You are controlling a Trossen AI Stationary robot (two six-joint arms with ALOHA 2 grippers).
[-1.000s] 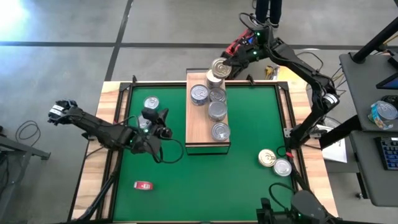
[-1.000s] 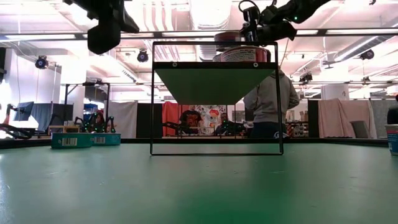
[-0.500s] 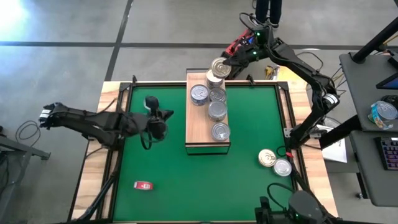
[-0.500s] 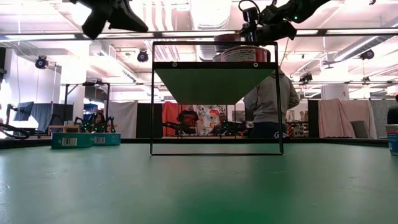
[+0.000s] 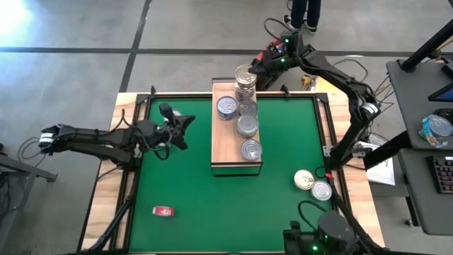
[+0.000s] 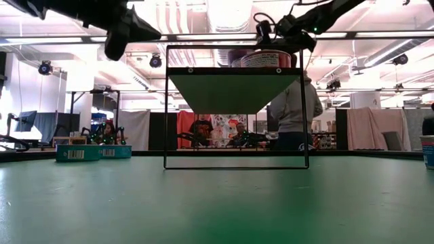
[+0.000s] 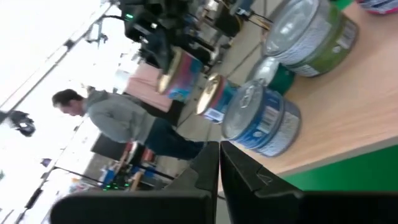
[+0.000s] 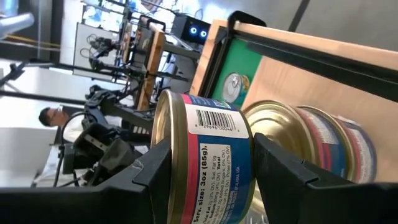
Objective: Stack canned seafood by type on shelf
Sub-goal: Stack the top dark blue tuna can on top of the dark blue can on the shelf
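The shelf (image 5: 226,145) stands on the green mat, with several tins of canned seafood along it, among them a silver-lidded one (image 5: 226,106) and another (image 5: 251,149). A stack of tins (image 5: 245,90) stands at its far end. Just above that stack my right gripper (image 5: 249,71) is shut on a pink-and-blue labelled can (image 8: 205,155). Whether the can touches the stack, I cannot tell. My left gripper (image 5: 178,127) hovers shut and bare over the mat, left of the shelf; in its wrist view the fingers (image 7: 219,168) face a blue-labelled tin (image 7: 261,118). My right gripper pinches the can by its side wall (image 8: 177,177), one finger (image 8: 146,177) on each side. The fingers come nearly level from the table's far right side, slanting a little down. The can sits upright with its lid up, over the stack's gold-lidded top tin (image 8: 277,140).
A gold-lidded tin (image 5: 304,180) and a silver-lidded one (image 5: 321,190) lie on the mat at the near right. A small red flat object (image 5: 163,210) lies at the near left. The mat (image 5: 212,205) is bare between them. A person (image 6: 291,112) stands beyond the far edge.
My left arm has drawn back toward the table's left and far side, and its shut gripper has rolled and come up to level. My right gripper has lowered the can a little, over the stack at the shelf's far end.
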